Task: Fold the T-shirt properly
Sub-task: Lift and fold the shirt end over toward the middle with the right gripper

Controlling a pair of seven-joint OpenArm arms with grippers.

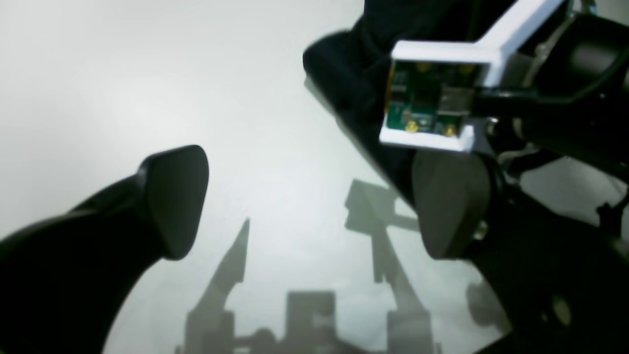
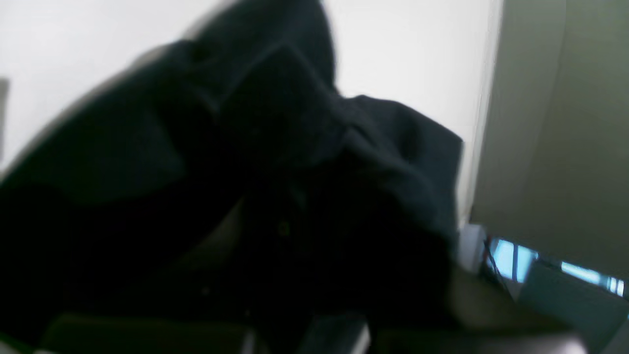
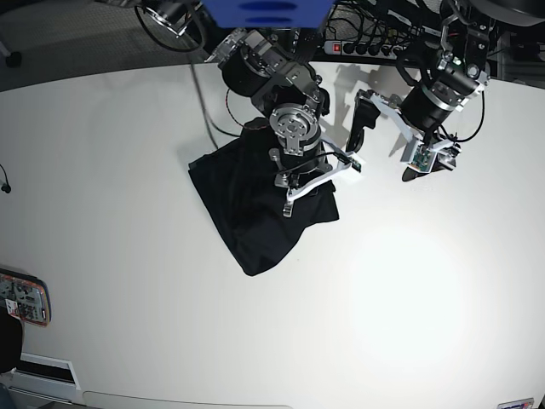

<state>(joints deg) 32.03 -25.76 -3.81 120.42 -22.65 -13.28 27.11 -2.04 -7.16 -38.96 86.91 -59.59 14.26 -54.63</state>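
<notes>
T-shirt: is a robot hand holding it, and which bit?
The right gripper is shut on the black T-shirt, bunched at its upper right edge in the base view; exactly which part cannot be told. The left gripper is open and empty.

One black T-shirt (image 3: 255, 209) lies on one white counter (image 3: 128, 145). Two robot arms reach over it, each with one end effector: the left end effector (image 3: 393, 141) and the right end effector (image 3: 300, 183). One power strip (image 3: 362, 47) sits at the counter's far edge.
</notes>
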